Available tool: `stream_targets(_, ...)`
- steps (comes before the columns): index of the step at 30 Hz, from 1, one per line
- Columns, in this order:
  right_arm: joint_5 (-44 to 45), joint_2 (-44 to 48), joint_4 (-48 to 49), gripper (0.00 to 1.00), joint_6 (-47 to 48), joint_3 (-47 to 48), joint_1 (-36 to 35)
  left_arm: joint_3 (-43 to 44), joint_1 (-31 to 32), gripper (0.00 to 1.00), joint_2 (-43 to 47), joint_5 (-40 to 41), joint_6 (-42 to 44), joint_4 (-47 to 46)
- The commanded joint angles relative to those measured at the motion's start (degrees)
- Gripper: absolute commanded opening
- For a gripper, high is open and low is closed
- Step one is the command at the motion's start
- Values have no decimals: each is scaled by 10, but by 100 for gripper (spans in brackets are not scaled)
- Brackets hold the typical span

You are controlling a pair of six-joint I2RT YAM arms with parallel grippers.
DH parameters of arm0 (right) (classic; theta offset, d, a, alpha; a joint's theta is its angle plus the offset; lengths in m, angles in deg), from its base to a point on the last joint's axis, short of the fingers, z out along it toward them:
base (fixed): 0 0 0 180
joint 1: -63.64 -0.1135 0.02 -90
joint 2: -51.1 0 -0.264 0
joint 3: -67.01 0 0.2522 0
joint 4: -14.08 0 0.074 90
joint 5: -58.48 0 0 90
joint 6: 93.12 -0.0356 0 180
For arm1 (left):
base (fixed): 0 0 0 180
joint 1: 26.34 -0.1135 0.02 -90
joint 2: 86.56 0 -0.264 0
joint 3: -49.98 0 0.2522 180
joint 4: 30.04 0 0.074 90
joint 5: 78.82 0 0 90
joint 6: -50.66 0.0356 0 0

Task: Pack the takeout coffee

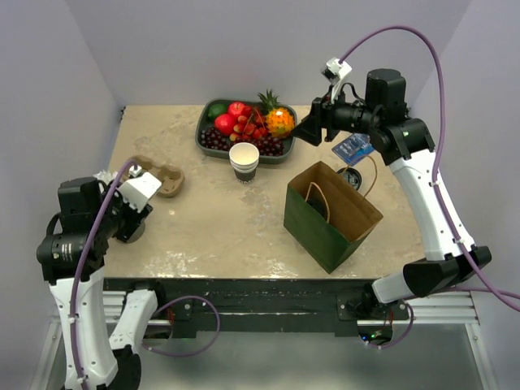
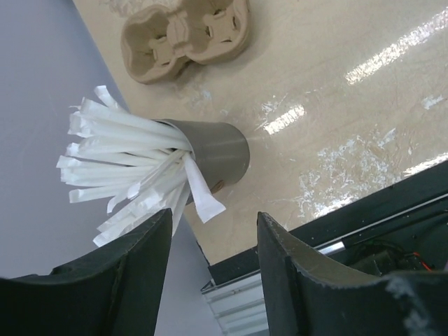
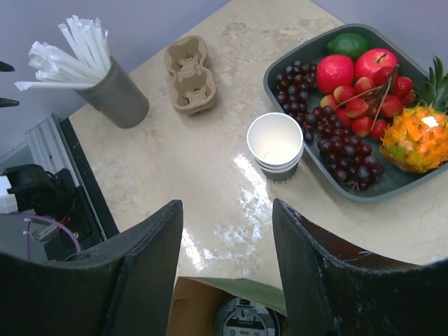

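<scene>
The takeout coffee (image 1: 351, 176) stands near the right edge of the worktop (image 1: 219, 219), just beyond the far side of the open paper bag (image 1: 315, 231) and near a blue packet (image 1: 353, 147). It shows small and half hidden, so I judge its lid seated but cannot be sure.

The right tool (image 3: 227, 210) hangs above it with its jaws apart and empty. The left tool (image 2: 213, 231) is closing on the straw cup (image 2: 217, 150) at the near left corner.

The main risk is the tight gap. A descent there could catch the bag's rim or handles and tip it, or nudge the cup onto the packet. Too hard a squeeze might pop the lid.

Open room lies mid-worktop, between the bag and the cup carrier (image 1: 165, 176). On the left, a careless sweep could knock straws over the left edge.
</scene>
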Motion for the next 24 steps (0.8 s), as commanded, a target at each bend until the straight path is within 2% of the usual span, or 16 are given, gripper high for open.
stream_targets(1,-9,7,19,58,-12,17,0,-20,-1,54,-15,3,12,-10)
stream_targets(5,-5,12,27,58,-19,15,0,-28,0,47,-32,1,12,-11)
stream_targets(11,3,15,28,58,-17,13,-2,-20,0,30,-61,-2,13,-18)
stream_targets(15,7,19,27,59,-18,8,-1,-8,-1,0,-68,3,10,-28)
stream_targets(18,11,19,26,59,-15,6,-1,3,0,0,-65,-4,18,-31)
stream_targets(24,16,7,24,59,-12,14,-1,104,0,0,-89,-49,7,-45)
